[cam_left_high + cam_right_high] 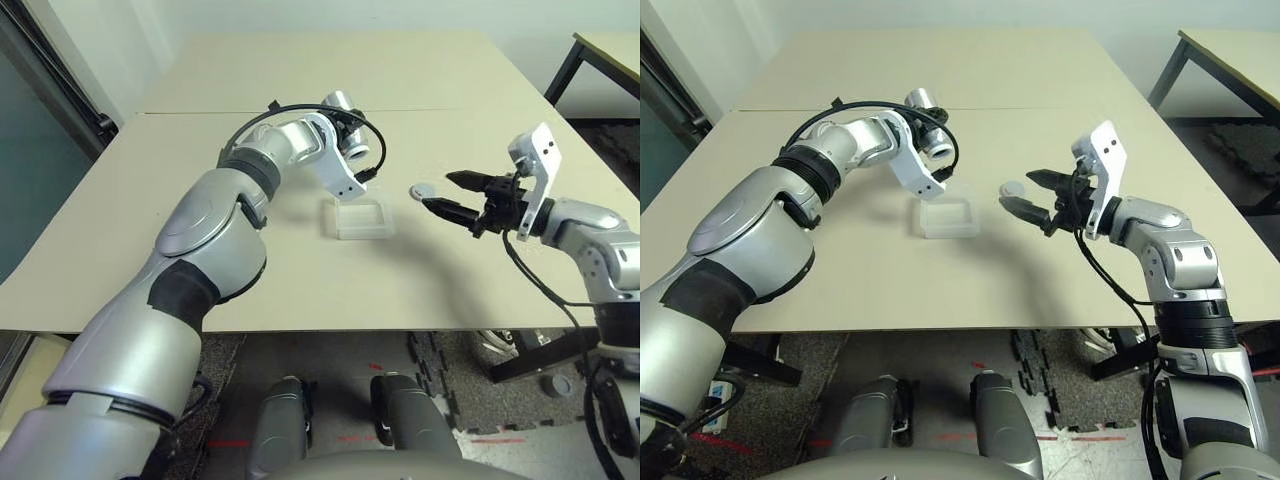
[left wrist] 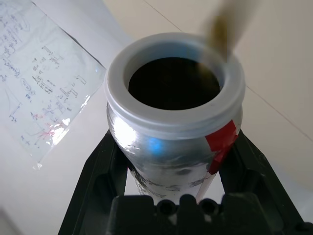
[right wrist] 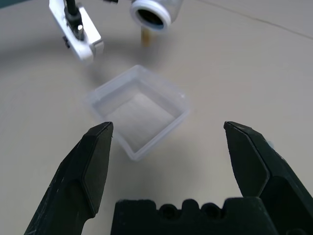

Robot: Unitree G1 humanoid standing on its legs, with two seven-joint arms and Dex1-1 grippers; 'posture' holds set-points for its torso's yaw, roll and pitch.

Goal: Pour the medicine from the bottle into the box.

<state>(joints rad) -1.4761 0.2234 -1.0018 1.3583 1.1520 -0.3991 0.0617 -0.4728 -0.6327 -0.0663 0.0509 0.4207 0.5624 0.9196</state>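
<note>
My left gripper (image 1: 347, 135) is shut on the silvery bottle (image 2: 166, 147) with its red stripe, held tilted above the table just behind the clear box (image 1: 358, 218). The bottle's open white mouth (image 3: 150, 12) points down towards the box. A small tan blurred piece, the medicine (image 3: 145, 36), is in the air just below the mouth, over the box's far rim. My right gripper (image 1: 435, 190) hovers open to the right of the box, nothing between its fingers.
The round grey cap disc (image 1: 424, 189) lies on the table right of the box, under my right gripper's fingertips. Another table (image 1: 605, 50) stands at the back right. The table's front edge runs well below the box.
</note>
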